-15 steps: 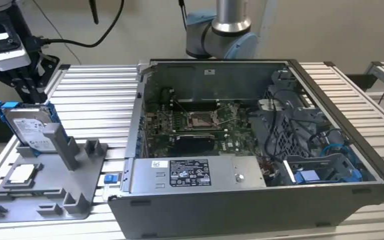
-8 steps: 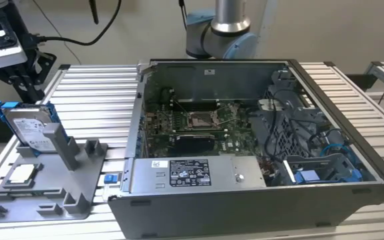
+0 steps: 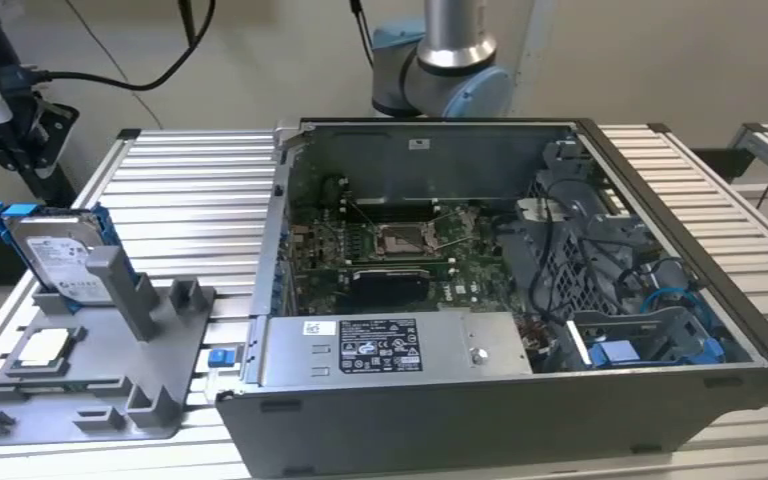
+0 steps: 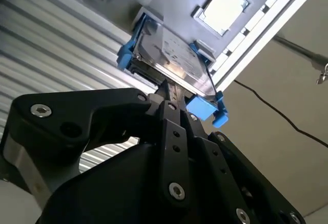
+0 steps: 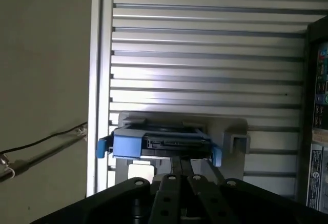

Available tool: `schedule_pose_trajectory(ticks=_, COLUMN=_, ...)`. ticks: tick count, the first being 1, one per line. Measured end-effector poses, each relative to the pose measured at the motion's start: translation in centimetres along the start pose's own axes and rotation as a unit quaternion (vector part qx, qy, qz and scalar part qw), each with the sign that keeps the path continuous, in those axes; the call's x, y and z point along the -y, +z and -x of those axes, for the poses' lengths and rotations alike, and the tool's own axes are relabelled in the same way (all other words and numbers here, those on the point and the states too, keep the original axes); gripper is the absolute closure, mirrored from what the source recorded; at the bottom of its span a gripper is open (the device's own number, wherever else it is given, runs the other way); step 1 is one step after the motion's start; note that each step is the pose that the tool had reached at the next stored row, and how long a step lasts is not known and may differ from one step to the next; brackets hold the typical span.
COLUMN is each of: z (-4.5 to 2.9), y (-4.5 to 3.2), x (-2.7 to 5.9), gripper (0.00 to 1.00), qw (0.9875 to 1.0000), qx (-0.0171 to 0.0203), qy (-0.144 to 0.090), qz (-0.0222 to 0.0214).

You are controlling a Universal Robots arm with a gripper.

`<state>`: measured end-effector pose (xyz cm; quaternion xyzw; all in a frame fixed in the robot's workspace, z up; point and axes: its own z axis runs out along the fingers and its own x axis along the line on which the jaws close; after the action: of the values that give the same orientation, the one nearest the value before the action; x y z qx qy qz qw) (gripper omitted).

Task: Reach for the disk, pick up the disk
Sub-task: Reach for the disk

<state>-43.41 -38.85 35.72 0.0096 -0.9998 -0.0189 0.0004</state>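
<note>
Nearest the lens in both wrist views, the black jaws sit closed on nothing, their tips aimed at the near edge of the disk (image 4: 171,60); whether they touch it cannot be told. The disk (image 3: 57,255) stands on edge in the grey stand (image 3: 144,350) at the exterior view's left, label facing out, its blue frame around it, with a pale chip (image 3: 44,347) lying flat lower on the same stand. The stand rests on the slatted bench (image 3: 197,190), just beside the open computer case (image 3: 491,400).
</note>
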Motion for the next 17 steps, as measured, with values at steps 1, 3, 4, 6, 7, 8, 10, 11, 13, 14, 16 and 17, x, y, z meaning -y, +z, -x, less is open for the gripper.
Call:
schedule_pose_trajectory(ticks=1, z=-0.42, y=0.02, x=-0.17, gripper=1.00, qw=1.0000, qx=0.0000, qy=0.000, qz=0.0000)
schedule_pose_trajectory(ticks=3, z=-1.12, y=0.06, x=-0.36, gripper=1.00, qw=1.0000, qx=0.0000, qy=0.000, qz=0.0000)
schedule_pose_trajectory(ticks=4, z=-1.41, y=0.07, x=-0.41, gripper=1.00, qw=1.0000, qx=0.0000, qy=0.000, qz=0.0000)
schedule_pose_trajectory(ticks=6, z=-1.92, y=0.10, x=-0.49, gripper=1.00, qw=1.0000, qx=0.0000, qy=0.000, qz=0.0000)
schedule_pose_trajectory(ticks=7, z=-2.10, y=0.12, x=-0.51, gripper=1.00, qw=1.0000, qx=0.0000, qy=0.000, qz=0.0000)
schedule_pose_trajectory(ticks=8, z=-2.26, y=0.13, x=-0.53, gripper=1.00, qw=1.0000, qx=-0.0001, qy=0.000, qz=0.0000)
schedule_pose_trajectory(ticks=10, z=-2.53, y=0.16, x=-0.56, gripper=1.00, qw=1.0000, qx=-0.0004, qy=0.000, qz=0.0000)
schedule_pose_trajectory(ticks=11, z=-2.64, y=0.18, x=-0.57, gripper=1.00, qw=1.0000, qx=-0.0010, qy=0.000, qz=0.0001)
schedule_pose_trajectory(ticks=13, z=-2.85, y=0.22, x=-0.58, gripper=1.00, qw=1.0000, qx=-0.0029, qy=0.000, qz=0.0000)
schedule_pose_trajectory(ticks=14, z=-2.96, y=0.23, x=-0.58, gripper=1.00, qw=1.0000, qx=-0.0039, qy=0.000, qz=0.0000)
schedule_pose_trajectory(ticks=16, z=-3.11, y=0.27, x=-0.58, gripper=1.00, qw=1.0000, qx=-0.0049, qy=0.000, qz=0.0001)
schedule_pose_trajectory(ticks=17, z=-3.16, y=0.27, x=-0.58, gripper=1.00, qw=1.0000, qx=-0.0051, qy=0.000, qz=0.0001)
